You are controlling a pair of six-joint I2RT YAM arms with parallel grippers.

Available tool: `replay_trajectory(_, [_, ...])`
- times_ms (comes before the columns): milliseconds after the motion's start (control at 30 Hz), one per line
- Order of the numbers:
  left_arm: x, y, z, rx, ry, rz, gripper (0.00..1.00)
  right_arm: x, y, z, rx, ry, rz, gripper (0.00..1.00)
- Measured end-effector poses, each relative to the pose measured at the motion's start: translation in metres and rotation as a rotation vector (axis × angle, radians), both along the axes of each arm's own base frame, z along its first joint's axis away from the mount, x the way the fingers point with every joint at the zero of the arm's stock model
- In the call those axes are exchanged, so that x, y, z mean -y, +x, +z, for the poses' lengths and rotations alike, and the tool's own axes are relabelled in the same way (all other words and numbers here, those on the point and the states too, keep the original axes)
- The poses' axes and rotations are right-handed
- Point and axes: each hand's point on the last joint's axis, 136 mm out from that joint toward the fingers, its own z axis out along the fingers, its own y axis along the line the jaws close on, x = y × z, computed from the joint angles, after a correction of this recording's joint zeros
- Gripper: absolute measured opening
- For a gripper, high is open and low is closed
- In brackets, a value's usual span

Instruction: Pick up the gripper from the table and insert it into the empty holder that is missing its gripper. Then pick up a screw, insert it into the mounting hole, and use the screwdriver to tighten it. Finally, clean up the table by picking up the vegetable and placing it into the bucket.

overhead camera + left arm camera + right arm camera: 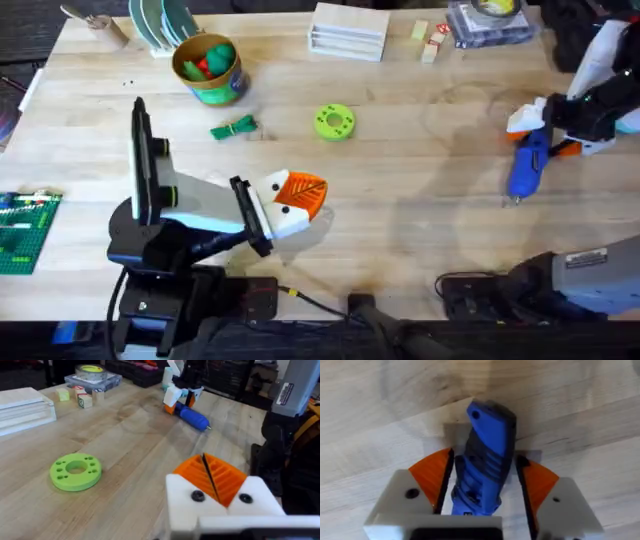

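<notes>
The blue-handled screwdriver (527, 165) lies on the table at the right, its metal tip toward the front edge. My right gripper (548, 132) is open around its handle (487, 435), with an orange pad clear of each side. My left gripper (303, 196) hovers low over the table's middle front, its orange pads (220, 477) shut together on nothing. The dark green vegetable (235, 127) lies on the wood just in front of the yellow-rimmed bucket (222, 88), which holds red and green toys. The loose gripper, the empty holder and the screw are out of view.
A lime-green round disc (334, 122) lies mid-table, beyond my left gripper. Along the back edge stand a white box (348, 30), small blocks (430, 42), a tape roll on a case (490, 15) and stacked plates (160, 20). A green brick plate (25, 232) sits at the front left.
</notes>
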Motion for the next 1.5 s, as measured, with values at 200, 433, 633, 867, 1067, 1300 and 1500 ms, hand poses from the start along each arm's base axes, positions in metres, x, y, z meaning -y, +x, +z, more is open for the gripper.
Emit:
replay_trajectory(200, [0.0, 0.0, 0.0, 0.0, 0.0, 0.0, 0.004, 0.001, 0.002, 0.0, 0.01, -0.004, 0.0, 0.732])
replay_trajectory(433, [0.0, 0.0, 0.0, 0.0, 0.0, 0.0, 0.004, 0.002, 0.004, 0.0, 0.016, -0.008, 0.007, 0.427])
replay_trajectory(633, [0.0, 0.0, 0.0, 0.0, 0.0, 0.0, 0.004, 0.002, 0.004, -0.001, 0.017, -0.002, 0.013, 0.022])
replay_trajectory(867, [0.0, 0.0, 0.0, 0.0, 0.0, 0.0, 0.004, 0.001, 0.004, 0.0, 0.017, -0.001, 0.014, 0.027])
replay_trajectory(1067, [0.0, 0.0, 0.0, 0.0, 0.0, 0.0, 0.004, 0.0, 0.003, 0.008, 0.0, 0.011, 0.011, 0.027])
replay_trajectory(1300, [0.0, 0.0, 0.0, 0.0, 0.0, 0.0, 0.004, 0.009, 0.021, 0.034, 0.057, -0.01, -0.031, 0.027])
replay_trajectory(1500, [0.0, 0.0, 0.0, 0.0, 0.0, 0.0, 0.004, 0.017, 0.038, 0.089, 0.242, -0.096, -0.04, 0.027])
